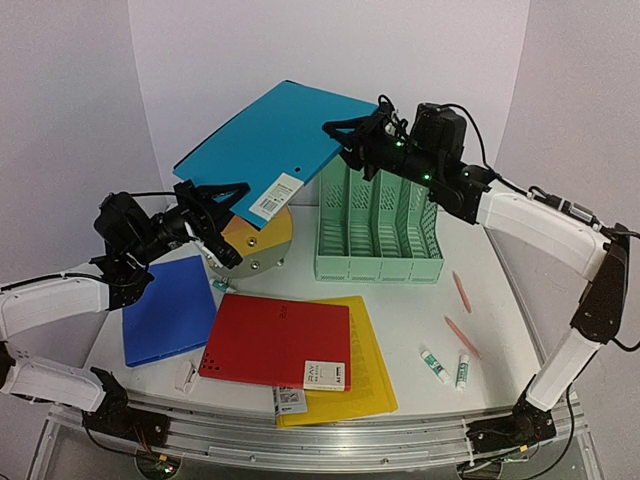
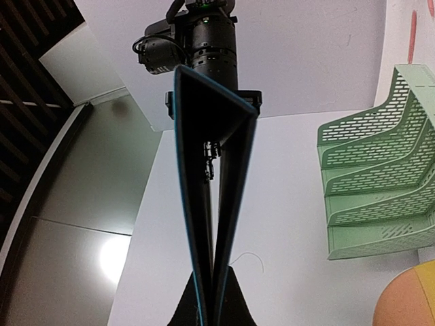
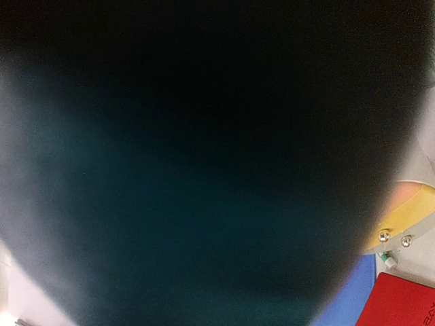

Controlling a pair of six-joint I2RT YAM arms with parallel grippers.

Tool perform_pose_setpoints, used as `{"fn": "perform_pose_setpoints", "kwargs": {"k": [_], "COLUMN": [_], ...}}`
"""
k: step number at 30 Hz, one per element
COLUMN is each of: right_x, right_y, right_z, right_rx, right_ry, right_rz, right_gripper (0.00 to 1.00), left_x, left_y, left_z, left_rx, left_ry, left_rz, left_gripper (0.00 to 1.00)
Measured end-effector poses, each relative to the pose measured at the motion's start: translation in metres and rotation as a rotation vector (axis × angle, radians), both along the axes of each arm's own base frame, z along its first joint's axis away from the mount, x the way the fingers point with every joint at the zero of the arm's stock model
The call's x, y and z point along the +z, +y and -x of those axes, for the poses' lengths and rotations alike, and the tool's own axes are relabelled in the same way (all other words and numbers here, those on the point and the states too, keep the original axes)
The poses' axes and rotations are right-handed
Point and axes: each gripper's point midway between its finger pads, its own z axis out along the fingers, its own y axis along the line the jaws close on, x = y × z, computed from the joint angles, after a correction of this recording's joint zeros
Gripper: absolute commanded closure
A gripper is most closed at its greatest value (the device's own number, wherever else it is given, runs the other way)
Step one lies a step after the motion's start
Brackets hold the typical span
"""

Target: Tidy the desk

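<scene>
A teal folder (image 1: 262, 135) is held tilted in the air above the back of the white desk (image 1: 430, 310). My left gripper (image 1: 215, 205) is shut on its lower left edge. In the left wrist view the folder (image 2: 204, 204) runs edge-on from between my fingers, its two covers spreading apart at the far end. My right gripper (image 1: 345, 135) is at the folder's right edge. The right wrist view is filled by the dark teal folder surface (image 3: 190, 163), so its jaws are hidden.
A green file sorter (image 1: 378, 225) stands at the back right. A red folder (image 1: 280, 340) lies on a yellow folder (image 1: 370, 375), with a blue folder (image 1: 170, 310) to the left. A round orange-yellow disc (image 1: 262, 245), two pink pens (image 1: 461, 292) and two glue sticks (image 1: 434, 365) lie around.
</scene>
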Motion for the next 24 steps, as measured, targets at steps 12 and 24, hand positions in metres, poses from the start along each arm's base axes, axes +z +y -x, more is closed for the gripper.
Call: {"fn": "perform_pose_setpoints", "kwargs": {"k": [12,24], "right_x": [-0.004,0.074], "right_y": [-0.005,-0.174], "right_z": [-0.002,-0.001], "right_rx": [-0.076,-0.687], "right_ry": [-0.096,-0.363], "right_rz": [0.122,0.778], "right_gripper": [1.0,1.0], "left_x": [-0.006,-0.021], "left_y": [-0.003,0.012], "left_z": [0.0,0.001], "left_rx": [-0.014,0.064], "left_ry": [0.09,0.238], "left_rz": [-0.027,-0.084], "left_gripper": [0.18,0.12]}}
